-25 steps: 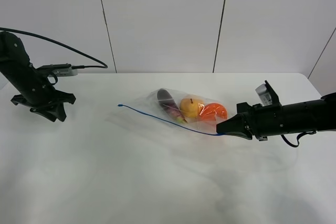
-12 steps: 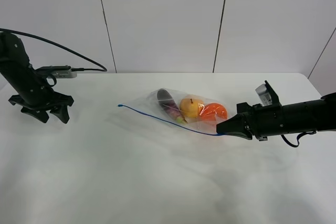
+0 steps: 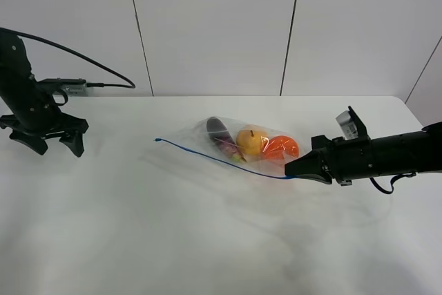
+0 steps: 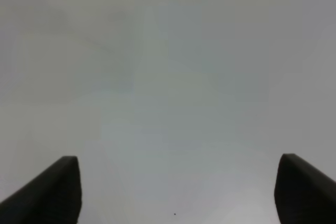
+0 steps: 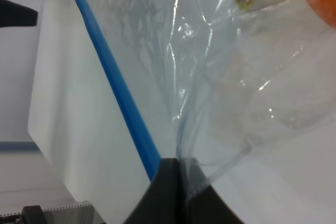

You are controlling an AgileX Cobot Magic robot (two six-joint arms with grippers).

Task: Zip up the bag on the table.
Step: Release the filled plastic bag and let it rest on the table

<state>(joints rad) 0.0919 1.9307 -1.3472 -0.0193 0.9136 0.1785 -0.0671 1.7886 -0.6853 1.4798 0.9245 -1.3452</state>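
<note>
Bag (image 3: 243, 144) lies on its side about mid-table (image 3: 173, 240), clear plastic w/ a purple eggplant (image 3: 222, 136), yellow fruit (image 3: 250, 140) and orange (image 3: 282, 146) inside. Its blue zip strip (image 3: 219, 159) runs along the edge nearest me. My R gripper (image 3: 290, 168) is at the strip's end on the orange side, jaws pressed together on that corner of the bag; the wrist cam shows the film and the blue strip running right into the closed tips. That arm is stretched out low, nearly level w/ the table, reaching in from beyond the orange end. L gripper (image 3: 54, 144) is well away from the bag, off past the strip's free end. Its jaws are spread wide, pointing down, w/ nothing between them but bare tabletop. I read this as the anchor step: R pins one end so the strip is taut. It shows as one thin line, but I can't tell if it's sealed along its length. If not, the next move prob. needs L brought in to the strip beside R's hold, tips squared across it, closed lightly, then slid along to the free end w/o dragging the bag.
</note>
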